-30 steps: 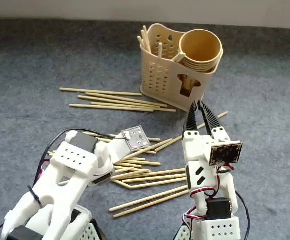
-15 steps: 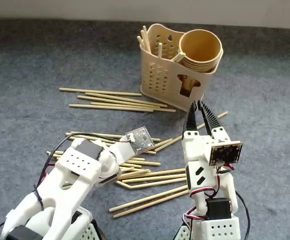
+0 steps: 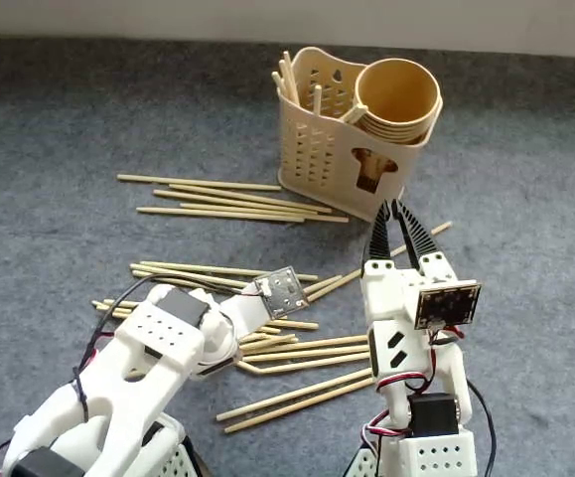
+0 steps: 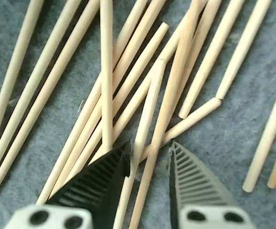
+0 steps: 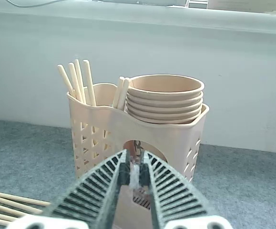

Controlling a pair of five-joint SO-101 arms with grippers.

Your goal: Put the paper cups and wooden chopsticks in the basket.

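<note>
Wooden chopsticks: loose crossed pile on carpet in front of both arms; second row beside basket; a few inside it.
Handling: light, stiff, round, likely to roll; pinch one mid-length.
Cups: stacked in basket.
Left gripper: open, astride pile sticks.
Right gripper: nearly closed, empty, near basket.
Room: open carpet around; basket wall tall.

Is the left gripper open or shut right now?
Open: the left gripper has its jaws apart, with loose chopsticks lying in the gap between them.
</note>
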